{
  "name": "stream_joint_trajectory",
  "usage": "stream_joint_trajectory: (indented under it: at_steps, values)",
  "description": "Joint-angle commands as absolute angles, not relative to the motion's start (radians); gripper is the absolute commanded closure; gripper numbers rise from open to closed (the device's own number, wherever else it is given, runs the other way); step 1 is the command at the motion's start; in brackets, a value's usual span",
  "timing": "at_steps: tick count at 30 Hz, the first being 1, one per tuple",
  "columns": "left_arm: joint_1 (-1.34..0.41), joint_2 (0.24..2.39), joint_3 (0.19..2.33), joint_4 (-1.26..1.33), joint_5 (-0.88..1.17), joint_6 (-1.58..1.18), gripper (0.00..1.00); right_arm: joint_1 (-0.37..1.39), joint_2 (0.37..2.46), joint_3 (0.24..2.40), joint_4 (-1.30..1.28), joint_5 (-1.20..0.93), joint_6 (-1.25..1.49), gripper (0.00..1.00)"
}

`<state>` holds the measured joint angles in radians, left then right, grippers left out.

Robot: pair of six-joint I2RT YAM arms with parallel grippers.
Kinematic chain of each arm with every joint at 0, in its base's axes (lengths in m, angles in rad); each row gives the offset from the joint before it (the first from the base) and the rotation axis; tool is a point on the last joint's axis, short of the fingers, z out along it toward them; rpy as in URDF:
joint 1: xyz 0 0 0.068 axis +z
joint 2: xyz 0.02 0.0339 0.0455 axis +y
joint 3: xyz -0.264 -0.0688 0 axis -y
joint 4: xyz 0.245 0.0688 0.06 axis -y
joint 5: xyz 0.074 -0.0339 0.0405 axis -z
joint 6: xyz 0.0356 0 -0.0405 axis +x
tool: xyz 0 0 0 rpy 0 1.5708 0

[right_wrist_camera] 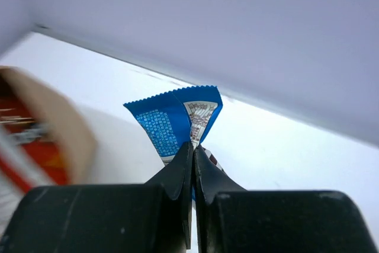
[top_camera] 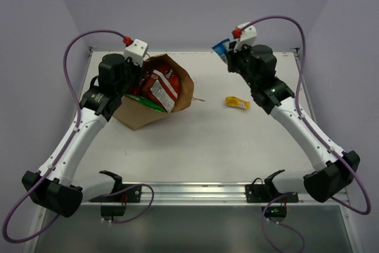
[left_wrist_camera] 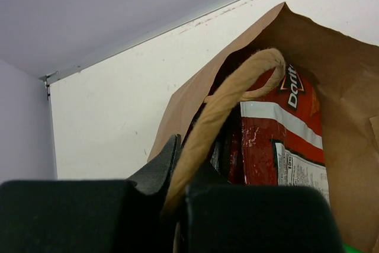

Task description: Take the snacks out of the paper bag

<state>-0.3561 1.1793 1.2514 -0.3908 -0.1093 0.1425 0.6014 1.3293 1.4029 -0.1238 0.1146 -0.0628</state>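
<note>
White table (top_camera: pixel 201 140), lilac walls close around it

Top view: paper bag (top_camera: pixel 180 96) upright left of centre, with the left gripper (top_camera: pixel 136 81) at its mouth. Doritos bag (top_camera: pixel 164 86) and green chip bag (top_camera: pixel 151 104) show inside, other red packets beside them. Small yellow-orange packet (top_camera: pixel 237 103) lies out on the table, well apart from the bag. Right gripper (top_camera: pixel 230 53) is near the far edge with the slim blue bar (top_camera: pixel 221 45).

Left wrist view: fingers are pinched on the bag's loop handle (left_wrist_camera: pixel 237 87), a grip hidden from above.

Right wrist view: fingers are clamped on the bar's lower end, which the top view cannot confirm. The bar is off the table.

Judgement: one snack out, a second out in the right gripper's grip, several left inside, so an early stage
</note>
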Motion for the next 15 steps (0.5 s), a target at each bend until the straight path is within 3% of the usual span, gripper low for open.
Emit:
stream_joint_trajectory:
  at_steps: [1,7,11,12,13,15]
  values:
    - [-0.357,1.140,1.264,-0.385,-0.117,0.152,1.00,0.399,1.367,1.278,-0.156,0.246,0.055,1.00]
    - [-0.357,1.140,1.261,-0.385,-0.112,0.155,1.00,0.152,1.541,1.242,-0.213,0.120,0.202,1.00]
    - [-0.357,1.132,1.255,-0.383,-0.107,0.161,1.00,0.092,1.716,1.302,-0.273,0.072,0.258,1.00]
    - [-0.357,1.131,1.252,-0.382,-0.106,0.163,1.00,0.078,1.742,1.318,-0.291,0.068,0.264,0.97]
    - [-0.357,1.129,1.250,-0.380,-0.100,0.163,1.00,0.075,1.765,1.333,-0.331,0.067,0.270,0.84]
    - [-0.357,1.124,1.243,-0.380,-0.086,0.163,1.00,0.077,1.790,1.371,-0.377,0.066,0.279,0.74]
